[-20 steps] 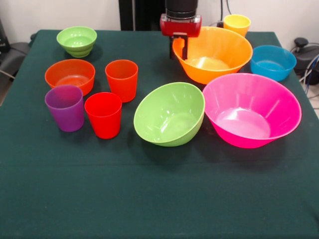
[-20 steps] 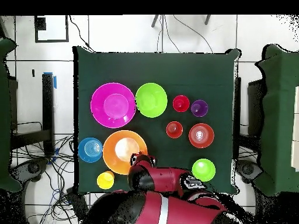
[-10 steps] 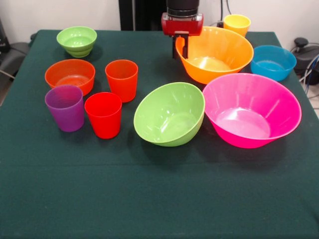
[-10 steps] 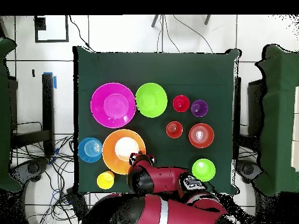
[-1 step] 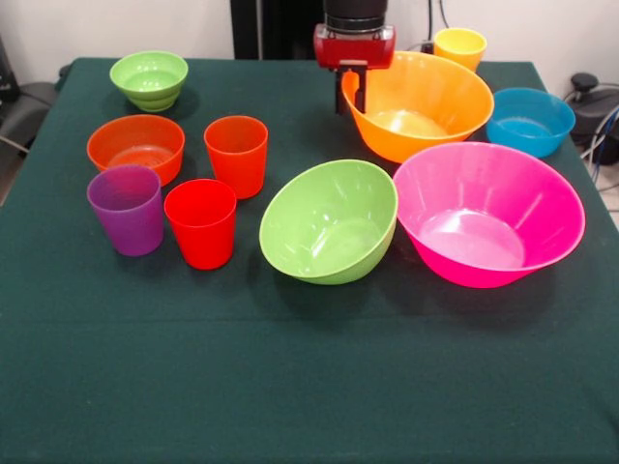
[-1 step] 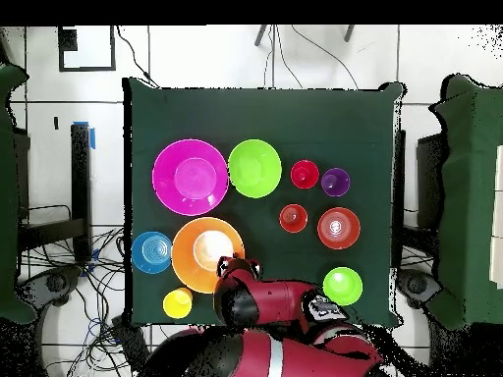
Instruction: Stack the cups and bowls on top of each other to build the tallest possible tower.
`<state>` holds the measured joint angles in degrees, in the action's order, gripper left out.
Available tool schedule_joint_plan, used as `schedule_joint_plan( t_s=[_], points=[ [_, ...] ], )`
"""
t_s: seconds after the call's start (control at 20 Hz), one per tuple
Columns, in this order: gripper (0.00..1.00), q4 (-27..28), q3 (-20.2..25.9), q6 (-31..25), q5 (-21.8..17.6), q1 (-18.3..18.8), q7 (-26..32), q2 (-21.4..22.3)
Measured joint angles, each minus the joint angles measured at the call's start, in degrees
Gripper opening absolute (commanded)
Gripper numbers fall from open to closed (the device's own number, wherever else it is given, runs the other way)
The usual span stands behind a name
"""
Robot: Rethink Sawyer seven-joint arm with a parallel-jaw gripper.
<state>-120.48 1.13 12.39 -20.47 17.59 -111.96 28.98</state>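
My gripper (image 5: 353,95) (image 6: 239,265) is shut on the left rim of the large yellow-orange bowl (image 5: 426,106) (image 6: 201,253), one finger inside and one outside. The large pink bowl (image 5: 488,213) and the tilted medium green bowl (image 5: 329,220) sit in front of it. A small blue bowl (image 5: 529,121) lies to the right, with the yellow cup (image 5: 459,46) behind. On the left stand the small green bowl (image 5: 149,79), small orange bowl (image 5: 135,147), orange cup (image 5: 236,155), red cup (image 5: 201,222) and purple cup (image 5: 127,208). Nothing is stacked.
The dark green table (image 5: 309,387) has a wide bare strip along its front edge. Cables and chairs lie off the table's sides in the overhead view.
The gripper has shifted slightly up and to the right, and the yellow-orange bowl has moved with it. Everything else stayed put.
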Motion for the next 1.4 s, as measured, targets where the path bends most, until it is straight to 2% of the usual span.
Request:
schedule_joint_plan(
  t_s=[0.3,0.65,0.75,1.4],
  points=[
    [0.0,-0.02,0.35,0.0,-0.01,0.05,0.0,0.78],
    [0.0,-0.9,2.14,-1.68,-0.02,0.81,0.0,6.0],
    [0.0,-1.35,3.13,-3.82,-0.02,1.89,0.0,8.67],
    [0.0,-2.08,7.69,-14.44,-0.07,7.91,0.0,17.28]
  ],
)
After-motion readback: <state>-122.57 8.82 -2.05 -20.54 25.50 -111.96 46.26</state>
